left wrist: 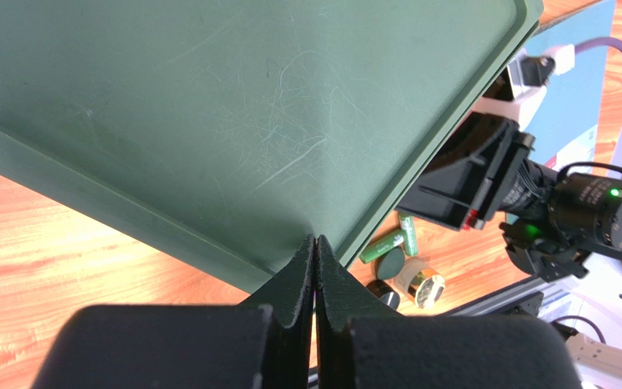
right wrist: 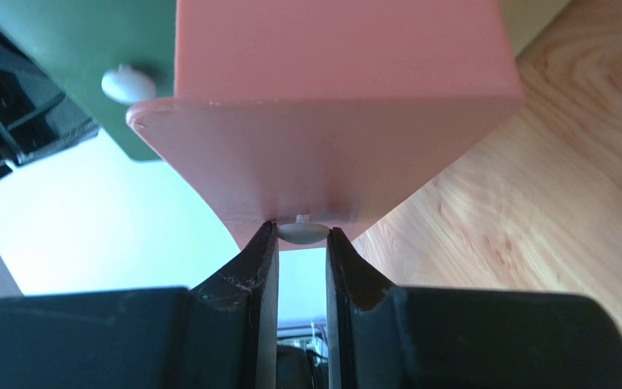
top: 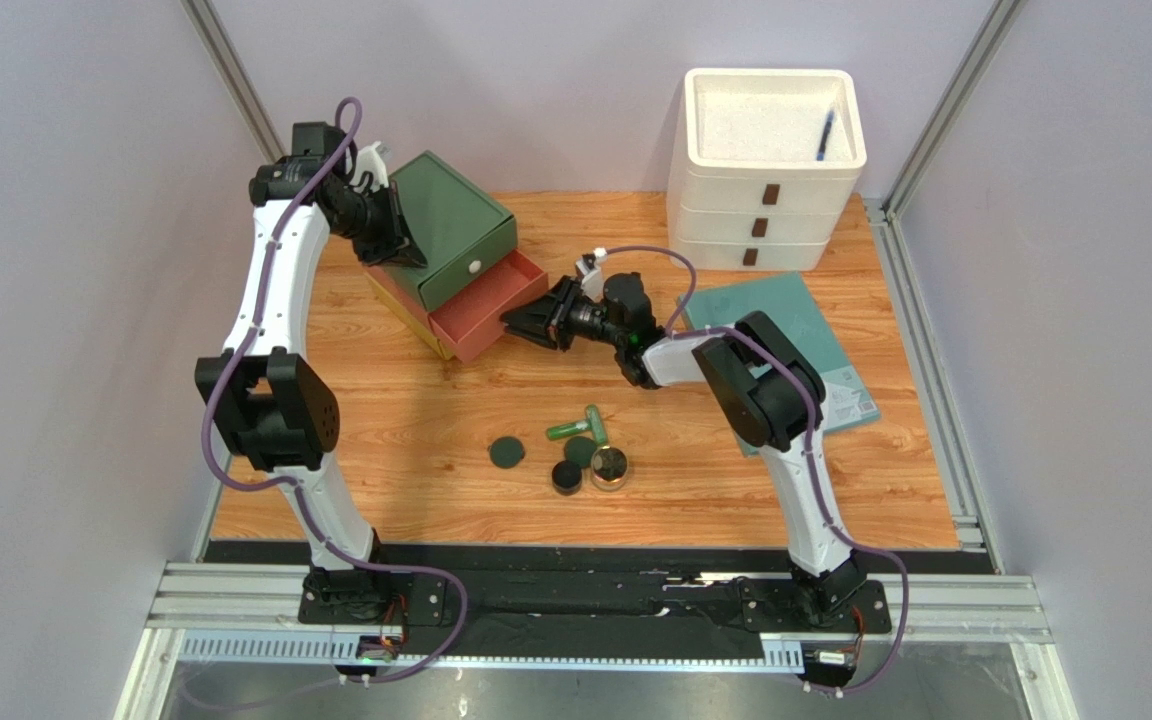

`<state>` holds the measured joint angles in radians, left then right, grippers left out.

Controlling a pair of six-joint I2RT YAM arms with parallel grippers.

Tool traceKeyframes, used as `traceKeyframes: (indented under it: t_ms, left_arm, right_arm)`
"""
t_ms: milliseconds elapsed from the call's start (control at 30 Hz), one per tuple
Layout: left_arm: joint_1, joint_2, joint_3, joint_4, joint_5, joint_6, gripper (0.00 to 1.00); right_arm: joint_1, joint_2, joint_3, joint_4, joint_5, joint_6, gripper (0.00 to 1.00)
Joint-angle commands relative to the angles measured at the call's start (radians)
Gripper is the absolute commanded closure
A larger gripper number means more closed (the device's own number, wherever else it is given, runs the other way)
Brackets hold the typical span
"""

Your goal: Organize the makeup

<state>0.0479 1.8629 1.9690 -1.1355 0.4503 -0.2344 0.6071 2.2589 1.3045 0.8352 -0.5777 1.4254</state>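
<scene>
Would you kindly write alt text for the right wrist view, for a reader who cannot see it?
The right gripper pinches the small white knob on the front of a salmon-pink drawer, seen head-on from just behind the two dark fingers. A green drawer sits at upper left, and the wooden table shows at right.

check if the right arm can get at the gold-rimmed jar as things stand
Probably yes, but not at once: the right pincer is clamped on the knob of the pink drawer. The gold-rimmed jar stands on the table near that arm, with nothing over it.
</scene>
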Motion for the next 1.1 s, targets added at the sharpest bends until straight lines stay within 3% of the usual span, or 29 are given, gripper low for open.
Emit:
traceKeyframes:
  t_ms: [0,67,233,433,567,833,967,1067]
  left_arm:
    - [0.006,0.058,-0.019,-0.115,-0.11,0.043,1.0]
    - [0.006,0.058,-0.019,-0.115,-0.11,0.041,1.0]
    - [0.004,0.059,-0.016,-0.115,-0.107,0.043,1.0]
    - [0.004,0.062,-0.012,-0.11,-0.102,0.038,1.0]
    - [0.004,0.064,-0.012,-0.109,-0.098,0.035,1.0]
    - [0.006,0.065,-0.03,-0.099,-0.079,0.032,1.0]
    - [0.006,0.065,-0.033,-0.09,-0.078,0.033,1.0]
    - [0.004,0.067,-0.032,-0.089,-0.079,0.033,1.0]
  right_arm:
    - [-0.001,-0.116,-0.066,0.009,-0.05,-0.086,0.79]
    - [-0.003,-0.147,-0.068,-0.068,-0.063,-0.149,0.76]
    - [-0.003,-0.225,-0.025,-0.37,-0.05,-0.366,0.55]
    - [-0.003,-0.334,0.084,-0.963,0.073,-0.714,0.42]
    - [-0.003,-0.395,0.093,-1.18,0.165,-0.845,0.32]
    - [0.036,-0.504,0.098,-1.563,0.346,-1.035,0.3]
    - [0.101,-0.555,0.088,-1.699,0.44,-1.086,0.17]
    - [0.158,-0.57,0.07,-1.757,0.484,-1.099,0.16]
